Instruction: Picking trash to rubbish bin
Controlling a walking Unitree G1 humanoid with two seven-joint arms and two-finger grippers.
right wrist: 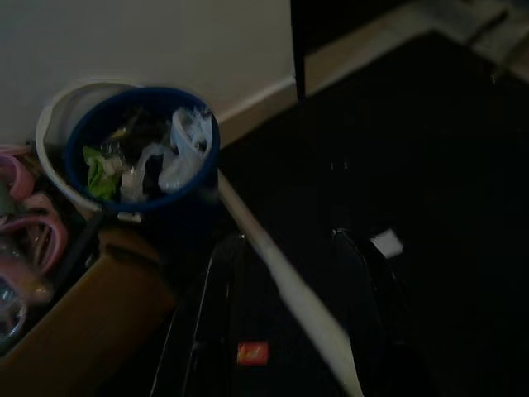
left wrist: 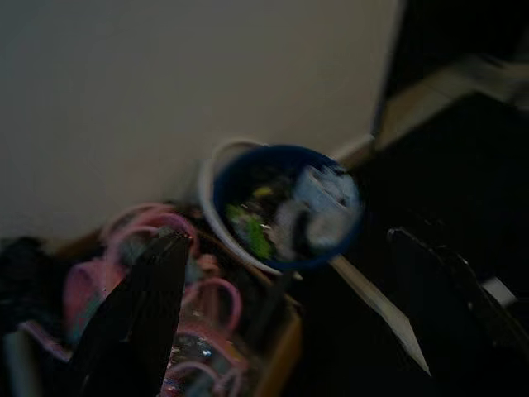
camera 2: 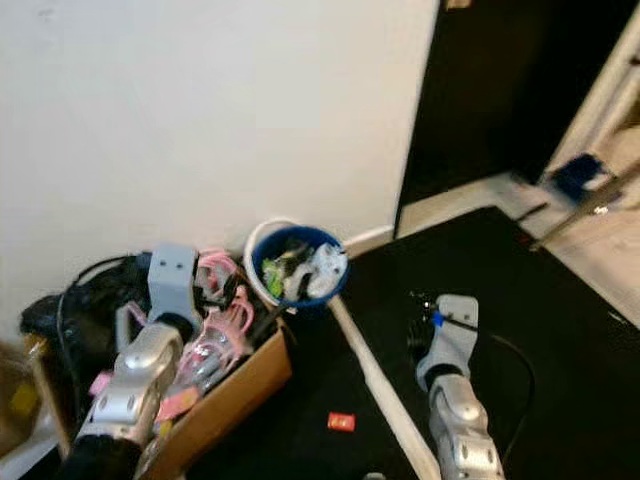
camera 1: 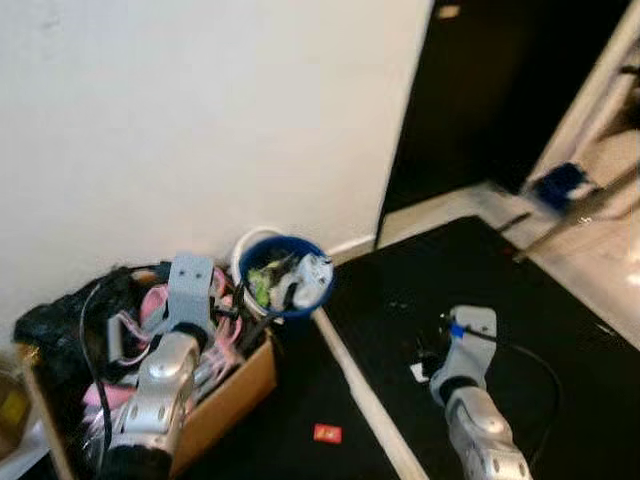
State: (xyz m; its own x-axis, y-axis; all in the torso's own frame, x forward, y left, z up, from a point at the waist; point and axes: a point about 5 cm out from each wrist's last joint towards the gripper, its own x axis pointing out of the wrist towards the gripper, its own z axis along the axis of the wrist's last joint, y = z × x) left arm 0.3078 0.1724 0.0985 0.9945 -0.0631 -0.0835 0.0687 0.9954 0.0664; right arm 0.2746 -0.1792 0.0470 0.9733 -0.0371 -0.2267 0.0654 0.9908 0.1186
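Trash [right wrist: 253,353] lies red on the floor; both grippers, left [left wrist: 281,314] and right [right wrist: 285,322], hover apparently released, fingers parted.

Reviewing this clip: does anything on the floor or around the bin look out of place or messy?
Yes. A small red wrapper lies loose on the black mat, short of the blue rubbish bin, which is already heaped to its rim. A small white scrap also lies on the mat. The cardboard box beside the bin overflows with pink hangers.

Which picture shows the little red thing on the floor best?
The right eye view: the red scrap lies sharp and unblocked on the dark mat. The left eye view shows it similarly, and the right wrist view shows it dimmer between the gripper's fingers.
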